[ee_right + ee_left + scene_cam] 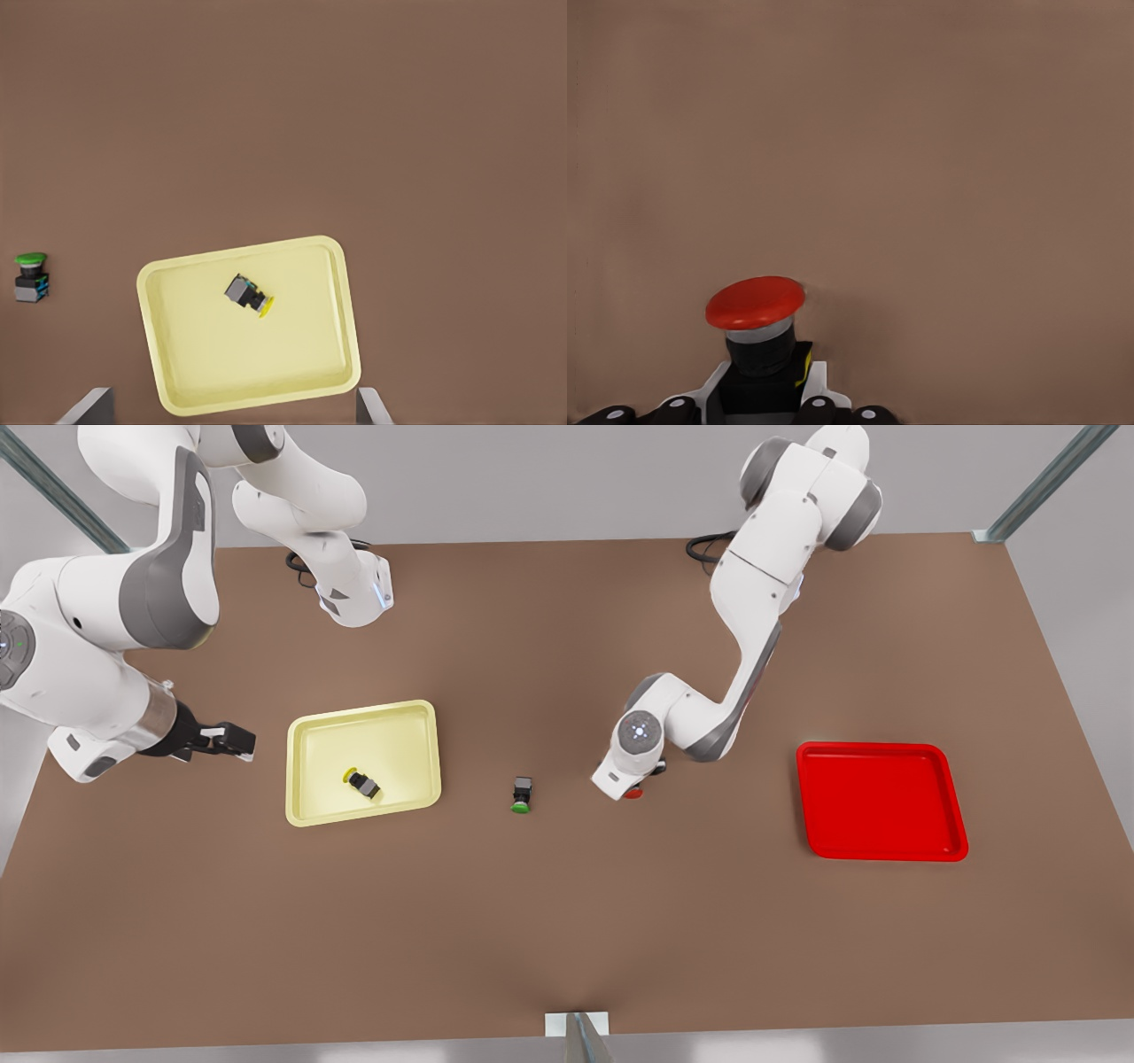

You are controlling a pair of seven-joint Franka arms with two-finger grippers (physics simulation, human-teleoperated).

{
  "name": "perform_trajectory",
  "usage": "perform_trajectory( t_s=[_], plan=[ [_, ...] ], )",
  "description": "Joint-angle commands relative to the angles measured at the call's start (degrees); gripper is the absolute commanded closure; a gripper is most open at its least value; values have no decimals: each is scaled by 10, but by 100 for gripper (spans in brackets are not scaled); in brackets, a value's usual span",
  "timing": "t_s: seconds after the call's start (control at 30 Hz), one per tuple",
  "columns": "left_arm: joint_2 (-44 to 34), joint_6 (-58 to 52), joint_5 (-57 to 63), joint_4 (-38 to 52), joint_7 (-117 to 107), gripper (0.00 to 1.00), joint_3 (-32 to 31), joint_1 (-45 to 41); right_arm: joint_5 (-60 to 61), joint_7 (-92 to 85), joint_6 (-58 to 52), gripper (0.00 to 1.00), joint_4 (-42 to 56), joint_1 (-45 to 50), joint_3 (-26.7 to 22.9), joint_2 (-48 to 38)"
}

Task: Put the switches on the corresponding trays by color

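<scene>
The red-capped switch (755,303) has its dark body between my left gripper's fingers (819,403), which are shut on it. In the front view its red cap (633,794) peeks out under that wrist, right of the table's centre and well left of the red tray (881,801). The yellow-capped switch (362,783) (248,293) lies on its side inside the pale yellow tray (301,815) (345,354). My right gripper (232,741) hangs open just left of the yellow tray, holding nothing.
A green-capped switch (522,793) (31,276) lies on the brown table (567,921) between the yellow tray and the left gripper. Bare tabletop stretches between the left gripper and the red tray and along the near edge.
</scene>
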Motion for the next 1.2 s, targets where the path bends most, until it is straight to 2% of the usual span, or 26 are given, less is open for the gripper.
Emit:
perform_trajectory(
  t_s=[0.0, 0.07, 0.13, 0.17, 0.27, 0.47, 0.53, 0.57, 0.6, 0.77, 0.87, 0.93, 0.97, 1.0, 1.03, 1.17],
  plan=[
    [-5, -7, -1, -2, 3, 52, 0, 3, 0, 0, 1, 0, 0, 0, 0, 0],
    [-41, -63, 1, -12, 34, 52, 2, 65, 0, 0, 0, 0, 0, 0, 0, 0],
    [-61, -71, 14, -37, 135, 52, 21, 151, 7, 0, 0, 0, 0, 0, 0, 0],
    [-64, -80, 16, -37, 193, 52, 23, 198, 7, 0, 0, 0, 0, 0, 0, 0],
    [-63, -95, 29, -37, 330, 52, 57, 271, 7, 0, 0, 0, 0, -1, 0, 0],
    [-40, -89, 68, -46, 376, 51, 68, 333, 7, 0, 0, 0, 0, -1, 0, 0],
    [-35, -88, 70, -46, 389, 46, 69, 349, 7, 0, 1, 0, -1, 0, 0, 1],
    [-32, -88, 71, -44, 402, 19, 69, 358, 7, 0, 1, 0, 0, 0, 0, 1],
    [-31, -87, 71, -44, 406, 0, 69, 366, 7, 0, 1, 0, 0, -2, 0, 1],
    [-42, -100, 71, -35, 405, 0, 69, 369, 7, 0, 5, 0, 0, -1, 0, 4],
    [-104, -216, 65, 68, 402, 0, 38, 342, 7, 0, 9, 0, 0, -1, 0, 4],
    [-142, -217, 62, 85, 398, 0, 31, 309, 7, 0, 9, 0, -1, -1, 0, 3],
    [-144, -227, 61, 121, 396, 0, -10, 304, 7, 0, 9, 0, -1, -1, 0, 3],
    [-151, -257, 29, 150, 396, 0, -13, 295, 7, 0, 9, 0, -1, -1, 0, 4],
    [-178, -260, -19, 150, 397, 0, -6, 281, 7, 0, 9, 0, -1, -2, 0, 4],
    [-212, -291, -15, 150, 398, 0, -4, 261, 7, 0, 9, 0, -2, -4, 0, 4]
  ],
)
